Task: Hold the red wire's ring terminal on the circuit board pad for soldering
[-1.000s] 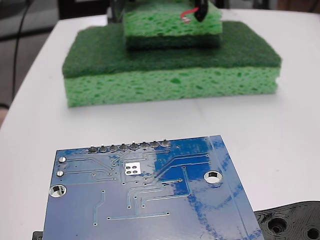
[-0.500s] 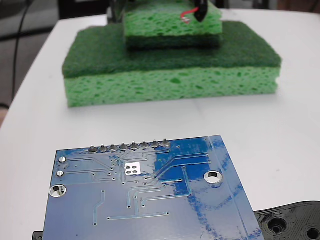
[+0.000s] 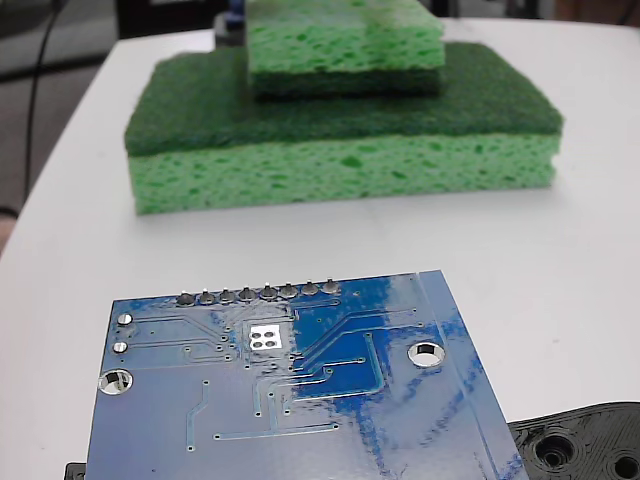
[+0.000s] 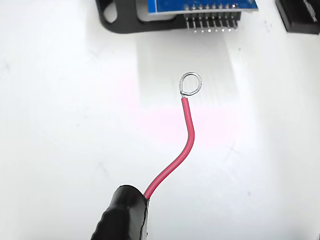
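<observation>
Gripper [image 4: 125, 212], black-wrapped, has your thin red insulated wire [image 4: 181, 150] clamped; wrist view only. Its small silver ring terminal [image 4: 190, 83] hangs above white table [image 4: 60, 125], short of the glossy blue circuit board [image 3: 300, 400], well apart from that board's silver-white square pad [image 3: 265, 337].

Two green sponges stacked on the white desk [image 3: 590, 260], a small sponge [image 3: 345, 45] atop a large sponge [image 3: 340, 150] with a dark scouring top; black plastic part [image 3: 580, 445] with holes at the fixed view's lower right corner.
</observation>
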{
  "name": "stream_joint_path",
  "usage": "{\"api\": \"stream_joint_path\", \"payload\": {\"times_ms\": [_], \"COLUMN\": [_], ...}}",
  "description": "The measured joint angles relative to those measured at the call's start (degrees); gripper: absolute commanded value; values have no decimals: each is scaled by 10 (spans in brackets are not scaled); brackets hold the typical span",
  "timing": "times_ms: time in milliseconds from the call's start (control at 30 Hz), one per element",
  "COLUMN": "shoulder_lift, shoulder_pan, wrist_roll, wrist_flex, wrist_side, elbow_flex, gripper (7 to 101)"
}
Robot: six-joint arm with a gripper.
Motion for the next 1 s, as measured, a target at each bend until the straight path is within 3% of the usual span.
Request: {"api": "stream_joint_path", "payload": {"times_ms": [200,467,633,1000], "shoulder_lift": [-149,-370,-429,-599], "shoulder_pan": [0,11,42,55], "wrist_roll": [-12,-25,-33,-44], "wrist_flex": [-10,20,29,65], "wrist_side": [1,1,-22,-62], "elbow_flex": [-109,-278,-332,-483], "gripper": [1003,1003,1003,1003]}}
